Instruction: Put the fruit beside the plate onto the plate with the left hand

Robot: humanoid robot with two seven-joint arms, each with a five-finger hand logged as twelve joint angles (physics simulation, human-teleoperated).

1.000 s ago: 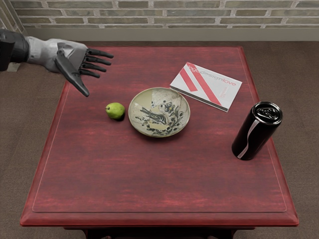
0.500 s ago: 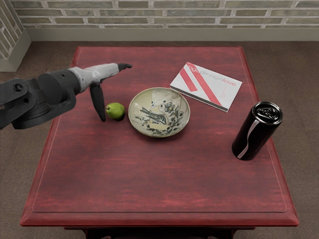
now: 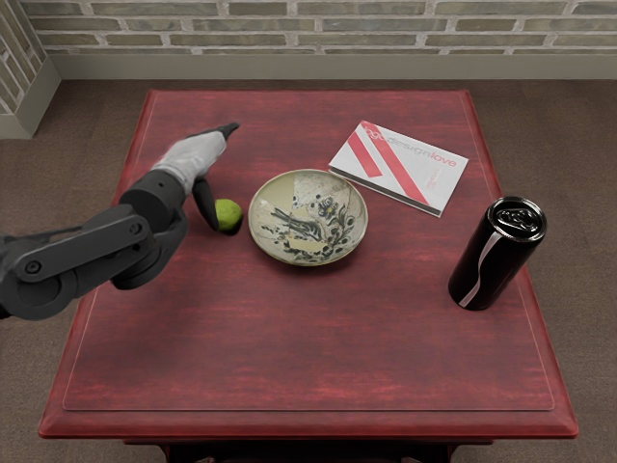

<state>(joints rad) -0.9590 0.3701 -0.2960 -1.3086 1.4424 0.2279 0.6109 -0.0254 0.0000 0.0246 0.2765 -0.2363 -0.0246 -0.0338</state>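
My left hand [image 3: 198,159] is over the table [image 3: 289,338]. Fingers [image 3: 226,128] are extended and held together, with the thumb splayed downward, and they grasp nothing. The green fruit [image 3: 230,214] lies on the table immediately right of my thumb tip; I cannot tell whether they touch. The plate [image 3: 256,218] is just to the right of the fruit.

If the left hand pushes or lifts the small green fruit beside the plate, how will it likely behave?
The green fruit looks round and smooth, so a nudge may roll it. It is small beside the left hand, so probably light but slippery.
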